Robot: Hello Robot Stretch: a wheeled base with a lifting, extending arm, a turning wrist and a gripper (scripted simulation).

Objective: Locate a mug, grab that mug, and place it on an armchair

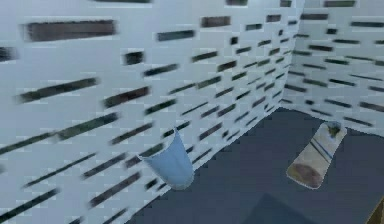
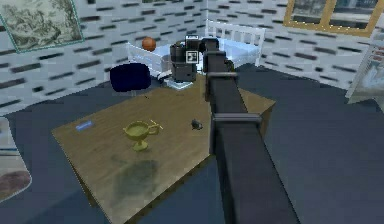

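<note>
**Colleague:** Where is the mug, and is the gripper carrying it?

**Operator:** I can't pick out a mug for certain. My arm [image 2: 235, 130] reaches across the wooden table [image 2: 100, 160], and the gripper [image 2: 178, 55] sits past the table's far edge, against a white bed [image 2: 165, 72] crowded with dark shapes. With that clutter behind it, I cannot tell whether it holds anything. If the mug is anywhere, I judge it is among those shapes.

**Colleague:** How would you handle this step?

**Operator:** Slowly. I'd keep the arm high above the table and make small wrist corrections. Just beyond the table's far left corner is a dark blue rounded seat [image 2: 130, 77], which may be the armchair.

**Colleague:** Count what's there.

**Operator:** On the table: one golden ornament [image 2: 140, 131], one small dark object [image 2: 197, 125] and one small blue object [image 2: 84, 125]. Beyond the table: one orange ball [image 2: 148, 44], one white railed frame [image 2: 238, 38], one painting [image 2: 40, 20] and one window [image 2: 330, 12]. Ahead of me, away from the table, there is one light blue bin [image 1: 170, 160] by a brick wall.
</note>
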